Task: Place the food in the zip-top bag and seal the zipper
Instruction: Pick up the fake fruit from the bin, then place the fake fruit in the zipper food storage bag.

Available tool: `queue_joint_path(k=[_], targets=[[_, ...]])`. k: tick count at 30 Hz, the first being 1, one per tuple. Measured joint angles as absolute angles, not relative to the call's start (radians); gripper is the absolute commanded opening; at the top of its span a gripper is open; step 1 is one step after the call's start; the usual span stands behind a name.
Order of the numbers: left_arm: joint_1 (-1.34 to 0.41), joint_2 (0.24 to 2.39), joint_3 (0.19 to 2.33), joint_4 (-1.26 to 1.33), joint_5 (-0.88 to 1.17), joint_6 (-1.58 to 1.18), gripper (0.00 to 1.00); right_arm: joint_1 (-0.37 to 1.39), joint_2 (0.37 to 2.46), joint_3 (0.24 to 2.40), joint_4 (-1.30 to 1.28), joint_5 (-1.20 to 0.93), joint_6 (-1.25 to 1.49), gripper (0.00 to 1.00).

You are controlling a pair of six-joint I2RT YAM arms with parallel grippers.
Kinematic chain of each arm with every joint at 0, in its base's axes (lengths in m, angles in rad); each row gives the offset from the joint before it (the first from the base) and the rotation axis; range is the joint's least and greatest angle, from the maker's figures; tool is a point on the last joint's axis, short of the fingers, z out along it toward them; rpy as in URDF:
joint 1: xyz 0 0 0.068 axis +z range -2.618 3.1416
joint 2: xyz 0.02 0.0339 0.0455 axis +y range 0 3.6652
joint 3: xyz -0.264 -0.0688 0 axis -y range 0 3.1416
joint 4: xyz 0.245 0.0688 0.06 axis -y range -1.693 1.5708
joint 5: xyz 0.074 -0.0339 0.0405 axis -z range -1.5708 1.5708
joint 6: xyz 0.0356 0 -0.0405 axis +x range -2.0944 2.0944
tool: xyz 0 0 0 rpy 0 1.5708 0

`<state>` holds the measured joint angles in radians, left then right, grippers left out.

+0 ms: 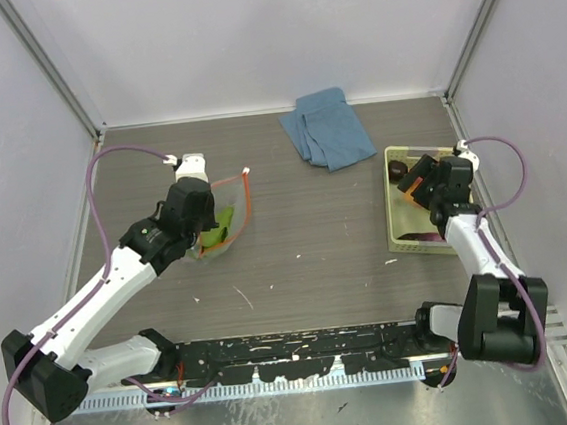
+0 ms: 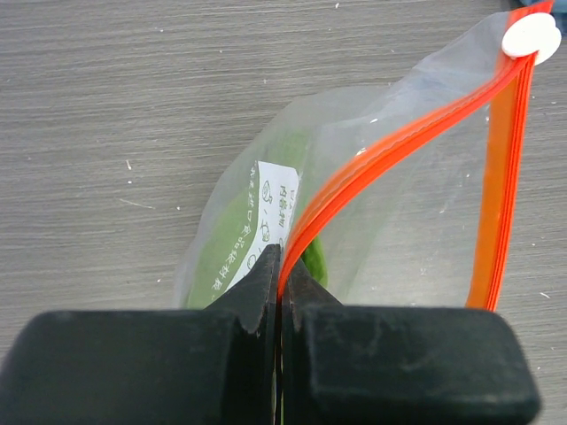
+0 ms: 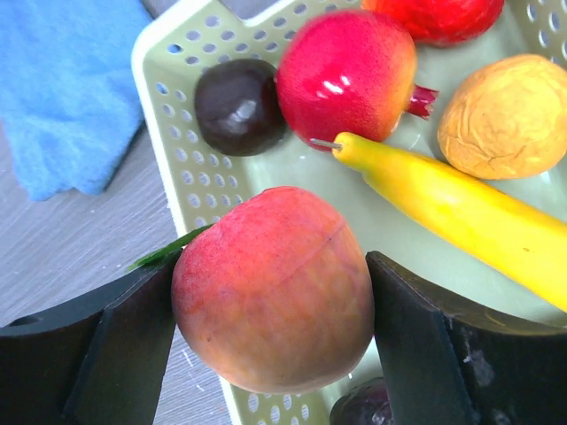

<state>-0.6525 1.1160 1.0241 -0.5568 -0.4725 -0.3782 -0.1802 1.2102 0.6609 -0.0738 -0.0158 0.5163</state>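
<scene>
The zip-top bag [image 1: 232, 215] hangs left of centre over the table with a green leafy vegetable [image 2: 221, 243] inside. My left gripper [image 2: 282, 266] is shut on the orange-red zipper strip [image 2: 390, 150] at the bag's mouth, and the mouth gapes. The white slider tab [image 2: 531, 38] sits at the strip's far end. My right gripper [image 3: 273, 266] is over the basket's left rim, both fingers pressed against a peach [image 3: 275, 310]. In the basket lie a yellow banana [image 3: 452, 212], a red fruit [image 3: 345, 75], an orange fruit [image 3: 505, 115] and a dark round fruit [image 3: 239, 106].
The pale green slatted basket [image 1: 402, 241] stands at the right side of the table. A folded blue cloth [image 1: 326, 128] lies at the back centre. Grey walls close in the table on three sides.
</scene>
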Motion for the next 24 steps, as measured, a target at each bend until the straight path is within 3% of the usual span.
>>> queue_joint_path(k=[6, 13, 24], targets=[[-0.653, 1.099, 1.024, -0.556, -0.445, -0.378, 0.00, -0.107, 1.071, 0.658, -0.107, -0.007, 0.490, 0.57], [-0.653, 1.088, 1.024, -0.554, -0.416, -0.378, 0.00, 0.171, 0.994, 0.677, -0.111, 0.022, 0.438, 0.57], [-0.653, 1.078, 1.022, -0.550, -0.388, -0.378, 0.00, 0.563, 1.033, 0.766, 0.031, 0.020, 0.332, 0.56]])
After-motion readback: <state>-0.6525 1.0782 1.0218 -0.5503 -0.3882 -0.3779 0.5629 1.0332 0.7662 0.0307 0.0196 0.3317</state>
